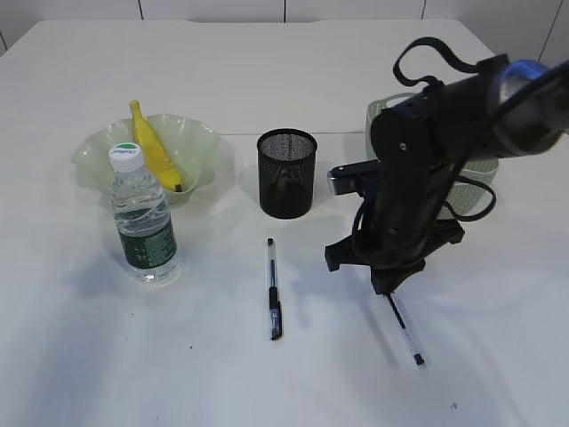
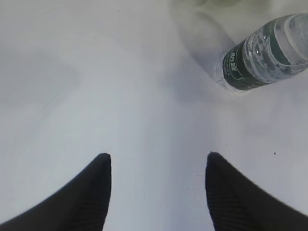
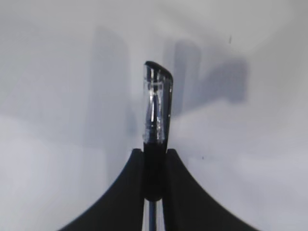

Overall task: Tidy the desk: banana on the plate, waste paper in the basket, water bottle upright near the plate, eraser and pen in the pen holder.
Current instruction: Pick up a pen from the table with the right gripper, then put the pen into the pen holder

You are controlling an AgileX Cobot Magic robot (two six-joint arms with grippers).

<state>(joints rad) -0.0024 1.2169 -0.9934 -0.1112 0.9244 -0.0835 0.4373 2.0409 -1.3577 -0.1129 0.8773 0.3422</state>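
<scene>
A yellow banana [image 1: 156,148] lies on the pale green plate [image 1: 200,140]. A water bottle [image 1: 142,218] stands upright just in front of the plate; its lower part shows in the left wrist view [image 2: 262,55]. A black mesh pen holder [image 1: 286,173] stands at the middle. One pen [image 1: 273,289] lies on the table in front of it. My right gripper [image 1: 389,286] is shut on a second pen [image 1: 405,331], seen held between the fingers in the right wrist view [image 3: 156,103], gripper [image 3: 154,153]. My left gripper [image 2: 156,161] is open and empty above the bare table. No eraser or waste paper is in view.
A pale green basket [image 1: 480,173] stands at the back right, mostly hidden behind my right arm. The white table [image 1: 133,356] runs to the walls at the back.
</scene>
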